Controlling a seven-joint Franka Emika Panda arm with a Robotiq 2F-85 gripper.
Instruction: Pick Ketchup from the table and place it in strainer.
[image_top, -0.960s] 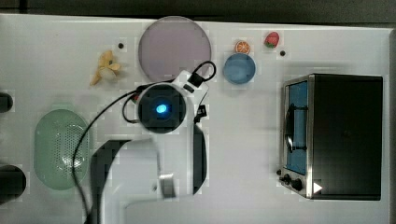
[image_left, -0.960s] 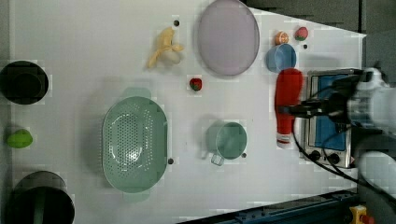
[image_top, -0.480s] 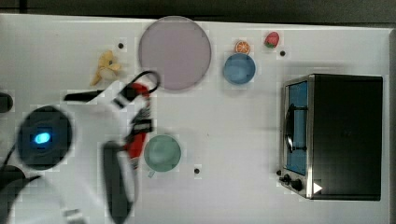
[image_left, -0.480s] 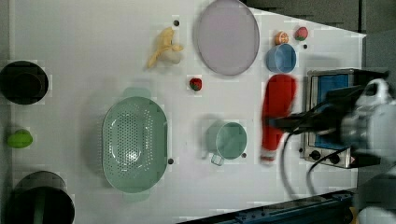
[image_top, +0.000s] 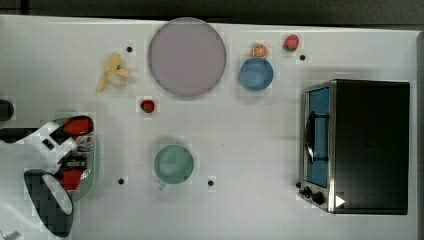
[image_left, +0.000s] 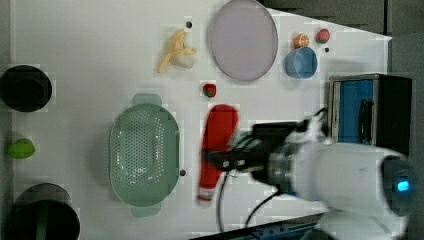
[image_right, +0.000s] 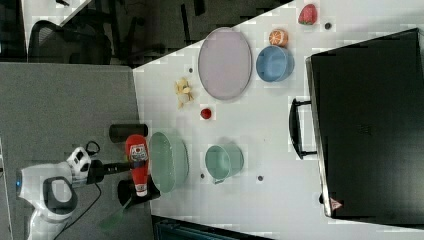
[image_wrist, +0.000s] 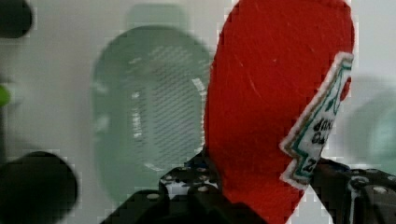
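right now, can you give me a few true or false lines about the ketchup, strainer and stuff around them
1. The pincer holds the ketchup bottle. True.
2. The ketchup bottle lies inside the strainer. False: it is held in the air, the strainer holds nothing.
3. The green cup holds a strawberry. False: it looks empty.
4. An orange slice sits beside the blue bowl. True.
5. The purple plate carries the banana. False: the banana lies on the table.

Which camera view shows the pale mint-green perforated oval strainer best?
The left view: the strainer lies whole and unobstructed, holes visible. In the top view the arm and the red ketchup bottle cover most of it. The right view shows it sidelong; the wrist view shows it blurred.
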